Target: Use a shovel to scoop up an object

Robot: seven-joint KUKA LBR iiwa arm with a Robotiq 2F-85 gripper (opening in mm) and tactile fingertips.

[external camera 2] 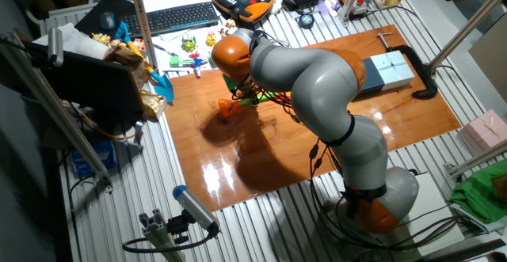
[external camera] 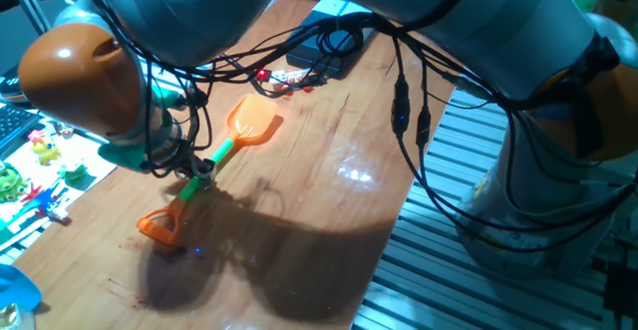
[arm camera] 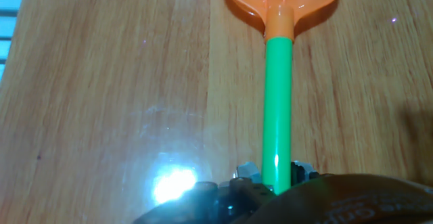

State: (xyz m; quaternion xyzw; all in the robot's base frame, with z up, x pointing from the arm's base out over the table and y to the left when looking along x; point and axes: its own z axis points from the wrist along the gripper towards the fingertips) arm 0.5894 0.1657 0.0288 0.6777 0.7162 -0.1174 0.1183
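In the hand view the fingers (arm camera: 277,176) sit on either side of the shovel (arm camera: 278,102), closing around its green shaft. In one fixed view the shovel's orange loop end lies nearest on the wooden surface (external camera: 329,141), the shaft runs between the fingers, and the orange blade points away toward the cables (external camera: 329,46).

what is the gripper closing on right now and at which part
The gripper is closing on the shovel's green shaft, between the orange blade and the orange loop end. In the hand view the shaft runs straight out from the fingers.
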